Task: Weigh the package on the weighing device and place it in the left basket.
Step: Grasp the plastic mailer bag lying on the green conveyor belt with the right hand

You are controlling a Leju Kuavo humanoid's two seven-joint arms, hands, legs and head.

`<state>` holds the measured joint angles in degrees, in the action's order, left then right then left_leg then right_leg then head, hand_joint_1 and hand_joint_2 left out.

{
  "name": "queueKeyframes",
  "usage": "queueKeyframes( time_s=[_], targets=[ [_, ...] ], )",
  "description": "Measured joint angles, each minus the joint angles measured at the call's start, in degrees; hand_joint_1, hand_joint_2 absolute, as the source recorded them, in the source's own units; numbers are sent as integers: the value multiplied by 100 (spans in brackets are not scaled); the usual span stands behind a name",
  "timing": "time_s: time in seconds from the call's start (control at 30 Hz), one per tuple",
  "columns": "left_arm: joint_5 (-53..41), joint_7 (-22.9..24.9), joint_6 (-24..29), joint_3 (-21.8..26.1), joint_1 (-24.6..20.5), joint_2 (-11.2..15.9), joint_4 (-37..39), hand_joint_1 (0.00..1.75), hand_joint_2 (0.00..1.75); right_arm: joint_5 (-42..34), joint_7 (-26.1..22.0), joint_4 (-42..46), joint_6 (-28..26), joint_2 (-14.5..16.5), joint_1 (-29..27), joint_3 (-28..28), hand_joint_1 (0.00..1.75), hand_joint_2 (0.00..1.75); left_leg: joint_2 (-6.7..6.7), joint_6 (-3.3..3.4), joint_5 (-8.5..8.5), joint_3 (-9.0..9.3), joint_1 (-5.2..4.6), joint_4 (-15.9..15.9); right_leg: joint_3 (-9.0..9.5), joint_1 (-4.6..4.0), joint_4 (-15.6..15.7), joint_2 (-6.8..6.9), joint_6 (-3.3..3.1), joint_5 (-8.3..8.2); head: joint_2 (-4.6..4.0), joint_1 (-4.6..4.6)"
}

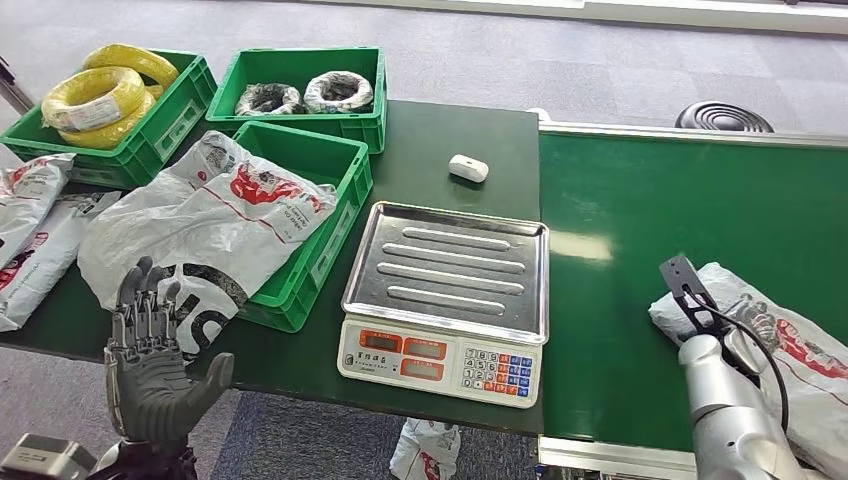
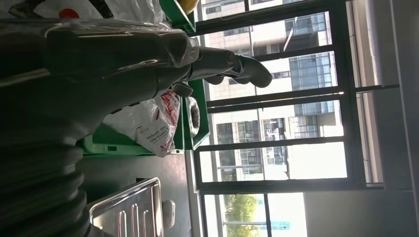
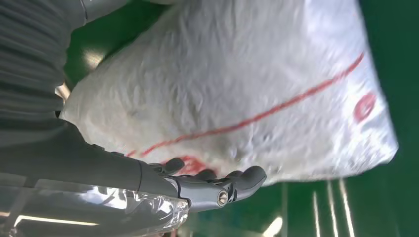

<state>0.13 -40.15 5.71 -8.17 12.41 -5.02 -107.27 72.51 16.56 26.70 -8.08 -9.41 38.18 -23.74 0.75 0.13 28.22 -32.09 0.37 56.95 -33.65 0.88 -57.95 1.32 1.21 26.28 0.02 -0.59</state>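
Note:
A white package with red print [image 1: 790, 335] lies on the green conveyor belt [image 1: 650, 220] at the right. My right hand [image 3: 212, 187] lies with its fingers stretched along the side of this package [image 3: 237, 84], touching it but not closed around it. In the head view the right wrist partly hides that hand. The silver scale [image 1: 445, 265] stands mid-table with a bare tray. Left of it, the green basket [image 1: 345, 190] holds another white package [image 1: 220, 215] that spills over its side. My left hand [image 1: 150, 350] hovers open near the table's front left edge, fingers spread.
Two green crates stand at the back, one with yellow cable coils [image 1: 100, 95] and one with dark coils [image 1: 300, 95]. A small white object [image 1: 468, 167] lies behind the scale. More packages [image 1: 30, 230] lie at the far left. Another package [image 1: 425, 450] is on the floor.

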Motion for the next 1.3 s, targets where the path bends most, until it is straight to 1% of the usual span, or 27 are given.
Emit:
queueKeyframes(
  time_s=[0.1,0.27,0.3,0.4,0.43,0.6,0.83,1.0,1.1,1.2,1.3],
  targets=[
    [-34,0,-20,16,5,-28,-9,0,175,-205,-224,1,-40,184,-135,-101,0,175,-2,0,0,-1,0,0,-1,0,0,2,0,0,0,-2],
    [-74,0,-51,31,10,-59,-9,0,175,-304,-329,4,-116,348,-248,-220,0,175,2,0,0,0,0,0,-1,-1,0,-1,0,1,0,-2],
    [-81,0,-69,34,12,-68,-9,0,175,-340,-361,6,-123,367,-255,-245,6,175,2,0,0,1,0,0,-1,-1,0,-1,0,1,0,-1],
    [-115,0,-150,48,22,-113,-9,0,175,-407,-426,47,-167,419,-291,-318,137,175,2,0,0,2,0,0,0,-1,0,-1,0,1,0,-1],
    [-134,0,-187,55,24,-133,-9,0,175,-418,-440,77,-179,437,-310,-337,174,175,2,0,0,2,0,0,1,-1,0,-1,0,1,0,-1],
    [-212,0,-319,115,22,-245,-9,0,175,-388,-456,327,-243,505,-402,-405,175,175,2,0,0,2,0,0,1,-1,0,-1,0,1,0,-1],
    [-240,0,-336,176,23,-339,-9,0,175,-335,-456,593,-317,560,-478,-466,175,175,2,0,0,2,0,0,0,-1,0,-1,0,1,0,-1],
    [-284,0,-375,215,64,-418,-48,0,175,-295,-463,974,-615,643,-608,-502,175,175,0,0,0,-1,0,0,-1,-1,0,0,0,1,0,-2],
    [-296,0,-355,252,83,-463,-117,0,175,-150,-551,1587,-860,757,-735,-512,175,175,-1,0,0,-7,-1,0,-4,0,0,0,0,1,0,-2],
    [-295,0,-287,266,94,-485,-192,0,175,175,-714,2508,-1099,924,-877,-406,175,175,4,0,0,-11,-1,0,-12,0,-1,-2,0,1,0,-2],
    [-292,0,-260,277,101,-502,-247,0,175,375,-751,3349,-1127,1082,-948,-241,175,175,9,0,0,-11,0,0,-16,-2,-1,-5,-1,1,0,-3]
  ],
)
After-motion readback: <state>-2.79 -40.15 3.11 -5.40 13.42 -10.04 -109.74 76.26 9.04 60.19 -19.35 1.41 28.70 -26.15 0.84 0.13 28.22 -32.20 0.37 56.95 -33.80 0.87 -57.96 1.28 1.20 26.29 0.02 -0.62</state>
